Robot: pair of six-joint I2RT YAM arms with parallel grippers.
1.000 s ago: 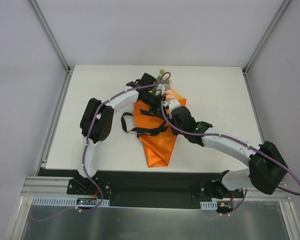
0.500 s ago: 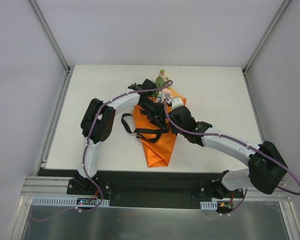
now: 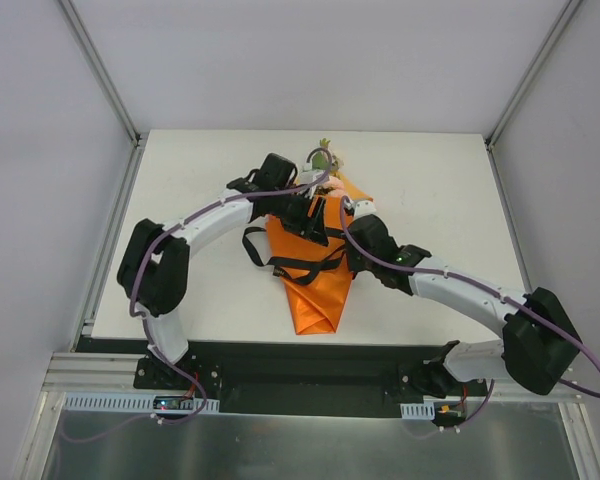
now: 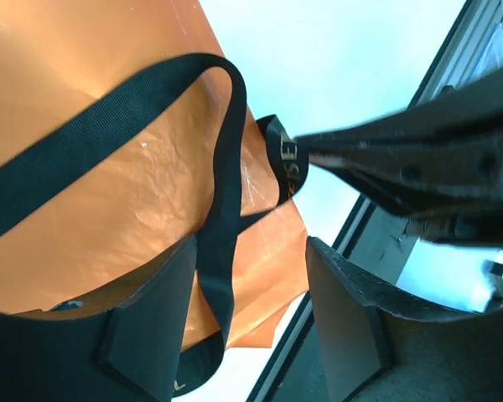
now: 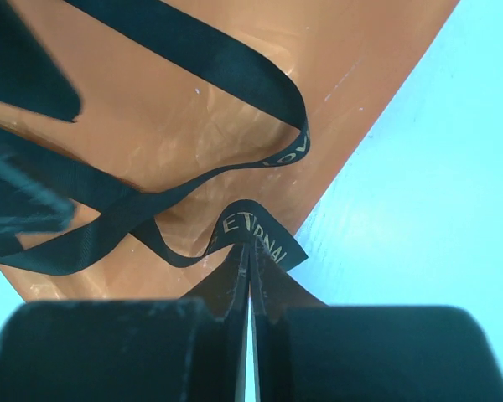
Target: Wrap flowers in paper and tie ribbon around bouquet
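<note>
Lying mid-way on white table [image 3: 430, 200]: glossy orange paper cone [image 3: 318, 285], pink blooms and green leaves [image 3: 326, 158] at far wide end; narrow black gold-lettered fabric ribbon [image 5: 226, 67] looped loosely across. Right gripper [image 5: 249, 243] pinches ribbon fold; left gripper [image 4: 251, 251] fingers apart, ribbon strand between.

Overhead, my feed is bright and even, lit from above; the white table [image 3: 440, 200] shows only faint, soft shadows beneath the arms, and nothing is blown out. On the left wrist feed the orange paper [image 4: 109, 243] throws pale sheen and fine crinkle glints, while the left gripper [image 4: 250, 251], close to the lens, is a soft, underexposed black mass, and the background washes out to bluish white. The right wrist feed is sharp on the ribbon [image 5: 260, 234], its gold lettering readable; the right gripper [image 5: 249, 255] blurs into black, and the table looks cyan.
</note>
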